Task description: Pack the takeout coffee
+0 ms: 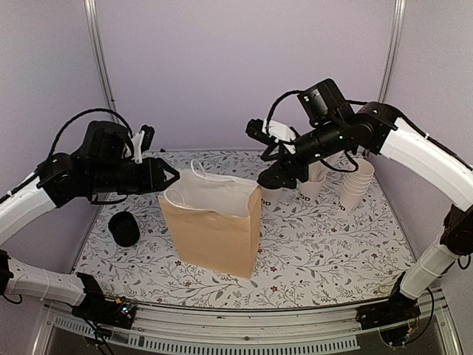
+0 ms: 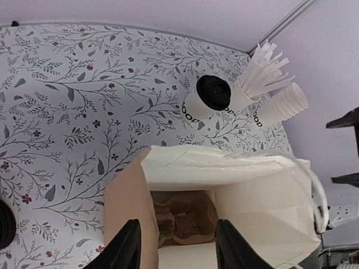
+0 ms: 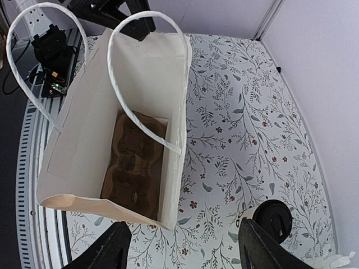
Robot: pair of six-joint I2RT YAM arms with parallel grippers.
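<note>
Top view: the brown paper bag [image 1: 214, 225] stands mid-counter [image 1: 332, 244], with the lidded coffee cup [image 1: 267, 198] just beside its right wall, under my right claw [image 1: 267, 180].

Left wrist: the left claw [image 2: 178, 238] hangs part open and empty over the bag's mouth.

Right wrist: my claw is wide open and empty, with the cup beside one finger. If I descend off-centre, I risk tipping the coffee.

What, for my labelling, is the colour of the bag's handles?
White handles, best seen in the right wrist view.
</note>
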